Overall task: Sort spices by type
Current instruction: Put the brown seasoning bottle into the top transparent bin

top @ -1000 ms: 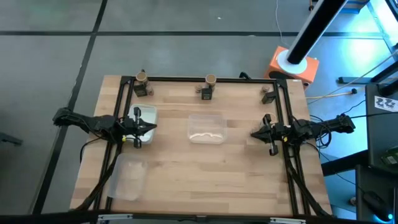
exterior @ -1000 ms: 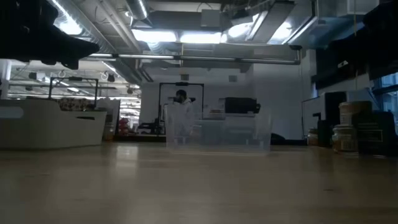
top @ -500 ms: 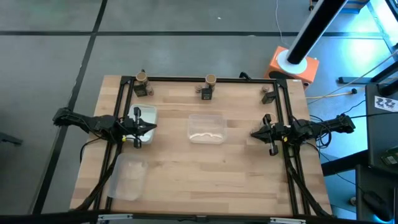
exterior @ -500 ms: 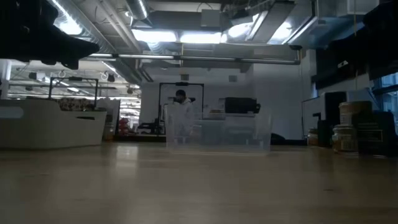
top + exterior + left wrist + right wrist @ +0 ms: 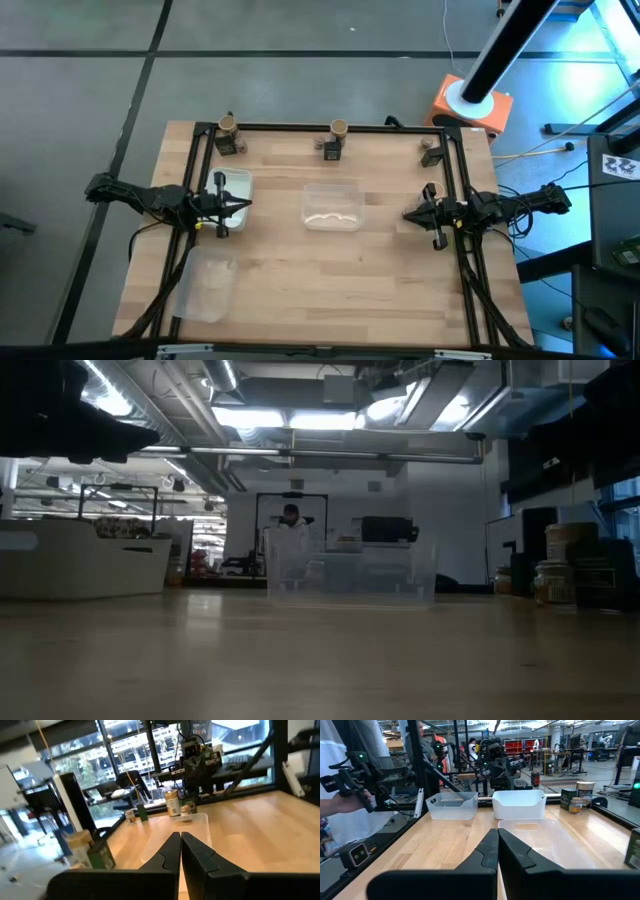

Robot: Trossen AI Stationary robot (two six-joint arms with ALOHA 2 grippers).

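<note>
The spices stand upright in three small clusters along the table's far edge: far left (image 5: 228,135), middle (image 5: 335,141) and far right (image 5: 432,151), and in a fourth at the table's right, by my right gripper. Each cluster mixes tan-topped jars, squat jars and dark packets, save the far right one, which has no tan-topped jar; one cluster (image 5: 576,796) also shows in the right wrist view, another (image 5: 177,805) in the left. My left gripper (image 5: 246,206) hovers shut and level at the table's left, over a white tray (image 5: 232,190). My right gripper (image 5: 406,214) hovers shut and level at the table's right. Neither holds anything.
A clear tray (image 5: 332,206) stands in the table's middle, another at the near left. A black frame (image 5: 300,128) borders the table. Beyond the table a person's hand (image 5: 345,787) holds a control handle. Bare wood lies at the near right.
My left gripper has rolled a little about the line along which it points, staying in place and shut. Nothing else has moved.
</note>
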